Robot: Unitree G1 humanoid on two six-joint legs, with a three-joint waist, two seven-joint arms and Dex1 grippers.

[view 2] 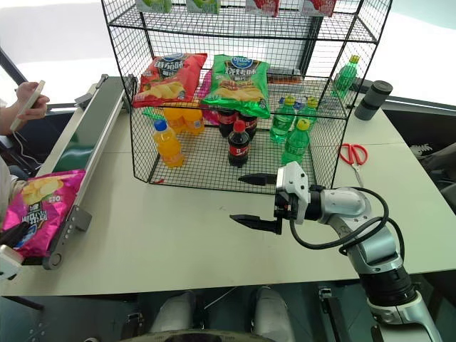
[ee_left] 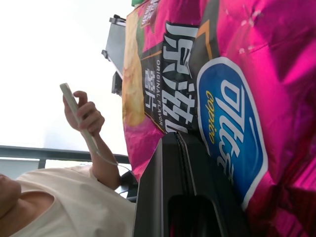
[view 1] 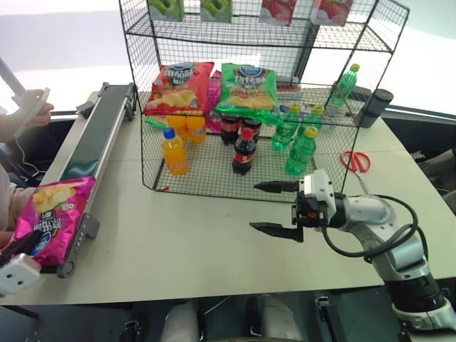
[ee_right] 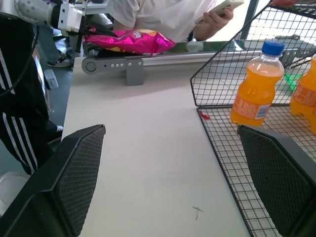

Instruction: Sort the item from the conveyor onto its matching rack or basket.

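Nearest, the left claw (view 1: pixel 21 246) hung shut and empty in front of the pink crisp bag (view 1: pixel 53 217) at the conveyor's (view 1: pixel 96 139) near end: light, crinkly, slippery foil, best held by its edge. Beyond, the right claw (view 1: pixel 276 208) gaped empty before the wire rack (view 1: pixel 235 107).

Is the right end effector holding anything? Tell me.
No, the right end effector hangs open above the table with nothing between its black fingers.

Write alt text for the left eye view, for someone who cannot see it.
At the near end of the conveyor, the left gripper has its empty fingers shut in front of the magenta-pink crisp bag. The right gripper hovers open over the table, before the black wire rack of crisp bags and bottles.
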